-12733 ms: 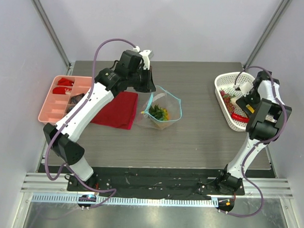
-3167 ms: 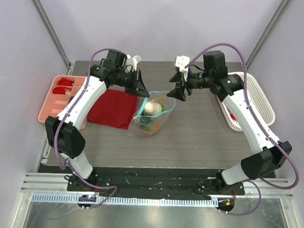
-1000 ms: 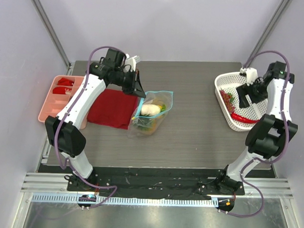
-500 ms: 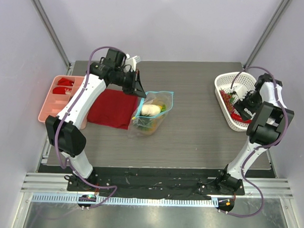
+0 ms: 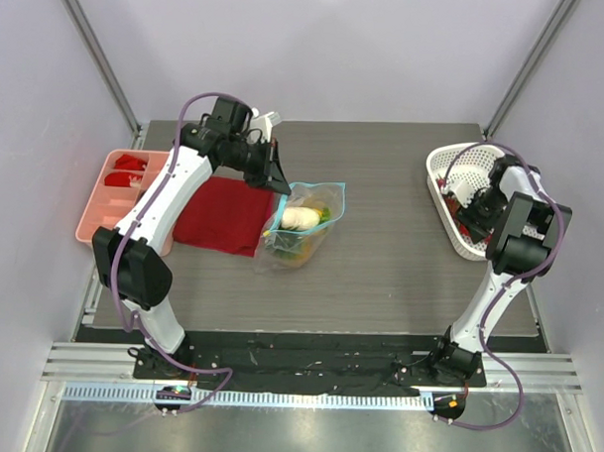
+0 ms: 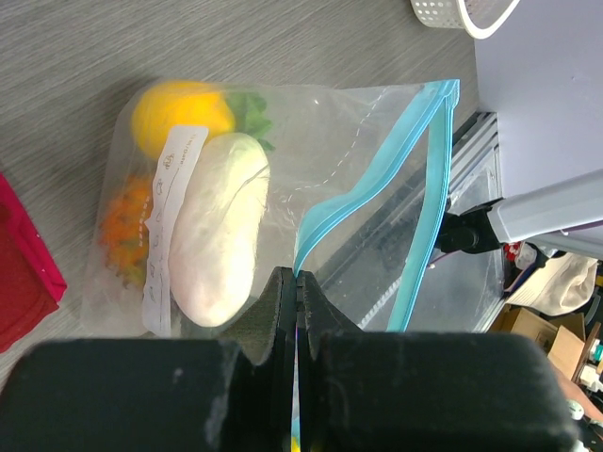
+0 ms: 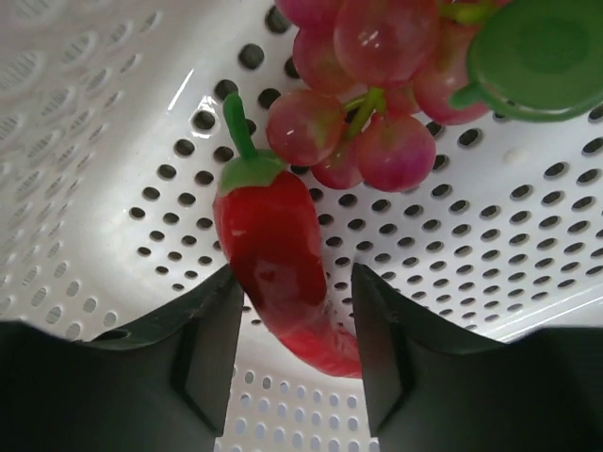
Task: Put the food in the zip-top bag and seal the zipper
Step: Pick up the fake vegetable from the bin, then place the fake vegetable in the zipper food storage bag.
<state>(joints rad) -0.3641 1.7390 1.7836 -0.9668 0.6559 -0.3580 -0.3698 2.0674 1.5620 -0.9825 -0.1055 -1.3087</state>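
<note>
As we read the top view from its 9 o'clock edge, the pink divided tray [image 5: 94,219] comes first, with the folded red cloth [image 5: 223,215] just at its 3 o'clock side. Past the cloth, our left gripper [image 6: 297,282] is pressed together on one lip of the zip-top bag [image 5: 311,241], pinching it right at the teal zipper [image 6: 429,188]. The other lip stands apart, so the mouth gapes.

We see the bag lying near the table's centre, its long axis running from the mouth at 1 o'clock to the bottom at 7 o'clock. In the left wrist view the cream radish [image 6: 221,231] inside it runs from about 1 to 7 o'clock, roughly parallel to the zipper. A yellow fruit [image 6: 179,113] sits at its 11 o'clock and an orange one [image 6: 122,231] at its 9 o'clock.

The table [image 5: 400,269] is dark grey wood-grain, closed in by pale lilac walls.

At 2 o'clock sits the white perforated basket [image 5: 445,162]. Down inside it, our right gripper [image 7: 297,292] has its jaws spread either side of the red chili [image 7: 273,245], not closed on it. The chili's green stem points to 11 o'clock and its body curves toward 5 o'clock. Grapes [image 7: 367,104] lie at its 1 o'clock.
</note>
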